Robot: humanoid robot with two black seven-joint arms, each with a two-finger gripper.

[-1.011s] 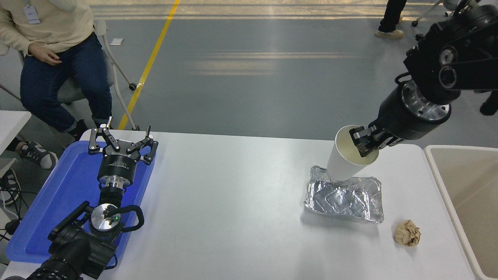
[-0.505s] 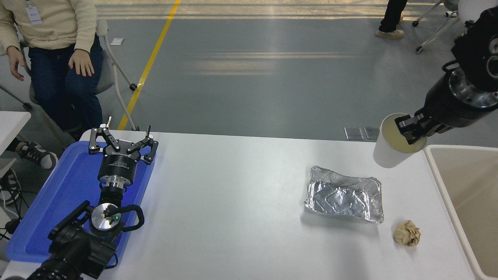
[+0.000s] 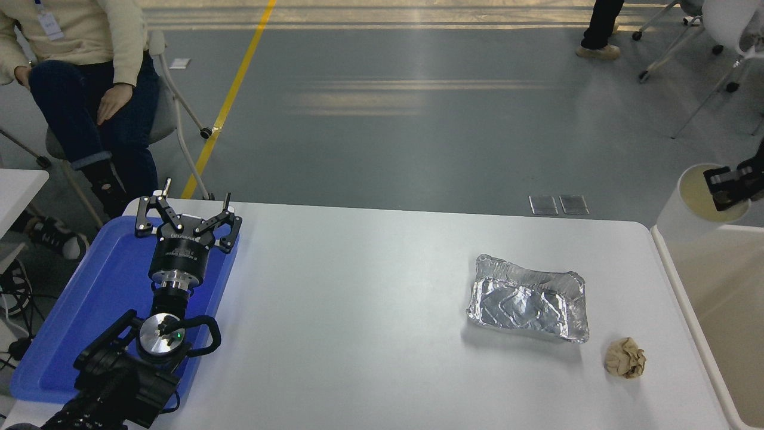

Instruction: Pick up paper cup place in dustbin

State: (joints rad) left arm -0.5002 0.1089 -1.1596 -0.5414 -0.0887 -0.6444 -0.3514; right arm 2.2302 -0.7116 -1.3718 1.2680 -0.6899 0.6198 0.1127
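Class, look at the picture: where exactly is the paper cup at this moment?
The paper cup is at the far right of the head view, held by its rim in the right gripper, at the far-left corner of the dustbin.

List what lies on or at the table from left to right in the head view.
blue tray → left hand → foil tray → crumpled brown paper ball → paper cup held by the right hand over the dustbin

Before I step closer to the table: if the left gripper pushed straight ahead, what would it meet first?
Probably nothing: the left gripper, open, points over the blue tray's far rim toward bare floor, though depth is unclear.
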